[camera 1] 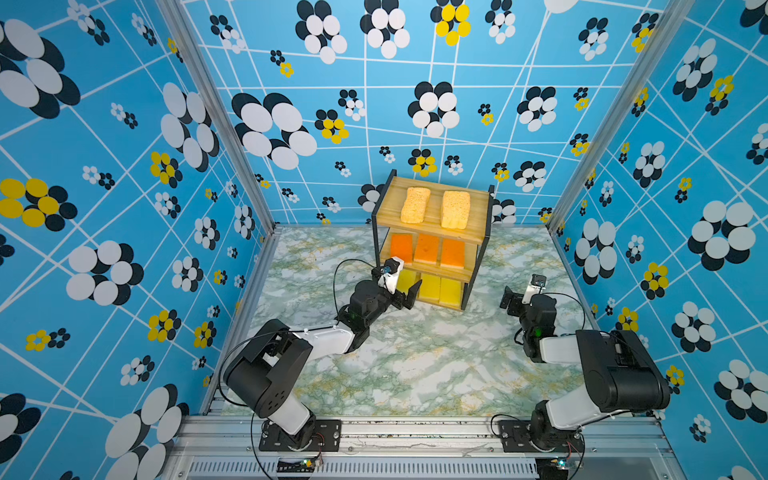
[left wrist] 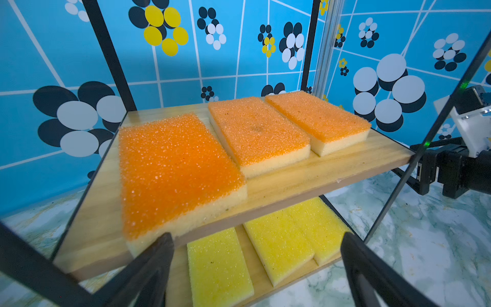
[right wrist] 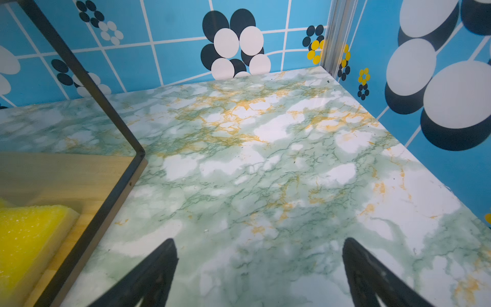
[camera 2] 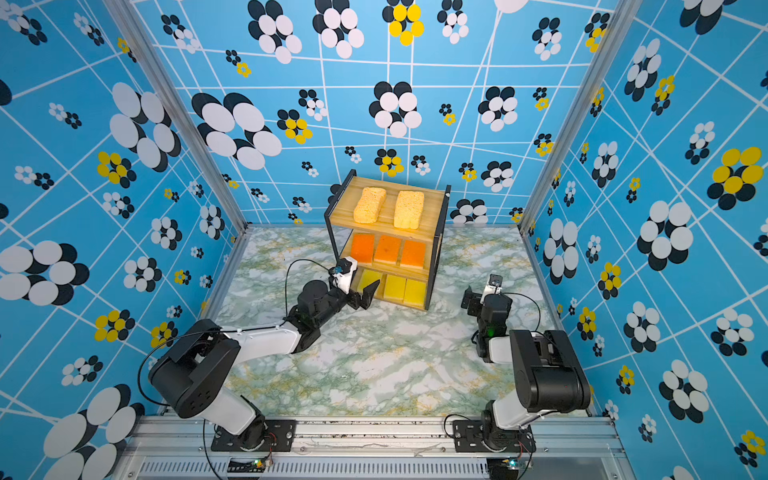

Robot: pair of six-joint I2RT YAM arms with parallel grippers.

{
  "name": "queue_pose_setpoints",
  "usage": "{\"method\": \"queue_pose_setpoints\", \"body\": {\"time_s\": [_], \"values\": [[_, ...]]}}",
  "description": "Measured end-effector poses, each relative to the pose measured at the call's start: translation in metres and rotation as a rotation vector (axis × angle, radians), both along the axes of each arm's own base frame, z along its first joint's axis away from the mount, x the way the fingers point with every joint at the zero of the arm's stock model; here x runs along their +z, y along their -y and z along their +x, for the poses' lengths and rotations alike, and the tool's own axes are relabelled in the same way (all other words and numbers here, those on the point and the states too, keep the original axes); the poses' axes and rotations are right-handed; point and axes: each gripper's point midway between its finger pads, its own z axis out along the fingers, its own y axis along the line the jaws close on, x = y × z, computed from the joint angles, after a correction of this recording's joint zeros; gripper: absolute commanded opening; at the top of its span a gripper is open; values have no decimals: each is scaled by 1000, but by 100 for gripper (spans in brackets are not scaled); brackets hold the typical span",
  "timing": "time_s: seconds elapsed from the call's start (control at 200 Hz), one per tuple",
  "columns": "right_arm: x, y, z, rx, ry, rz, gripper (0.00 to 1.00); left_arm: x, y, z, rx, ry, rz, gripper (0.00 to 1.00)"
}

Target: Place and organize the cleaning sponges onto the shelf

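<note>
Sponges [camera 1: 427, 248] all sorted on shelf [camera 1: 434, 203], we judge placing done; left gripper [left wrist: 256, 235], right gripper [right wrist: 259, 239] both spread, empty, next we back left out.

The space is closed in on three sides by bright blue walls [camera 1: 478, 75], which are crossed by white lines and scattered with flowers made of black, white and yellow ovals. Beneath the jaws a counter [camera 1: 415, 365] printed as green-and-white marble with yellow veins is spread. Beyond the jaws the wall corners are edged by aluminium posts [camera 1: 224, 124]; behind the jaws a slotted aluminium rail [camera 1: 415, 432] is fixed. Everything is evenly lit.
</note>
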Motion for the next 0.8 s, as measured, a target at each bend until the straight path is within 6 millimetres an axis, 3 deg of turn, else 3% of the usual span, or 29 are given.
{"method": "queue_pose_setpoints", "body": {"time_s": [0.4,0.8], "values": [[0,0,0,0,0,0,99,9,2,7,5,37,3,99],[0,0,0,0,0,0,99,4,-9,23,42,36,4,99]]}}
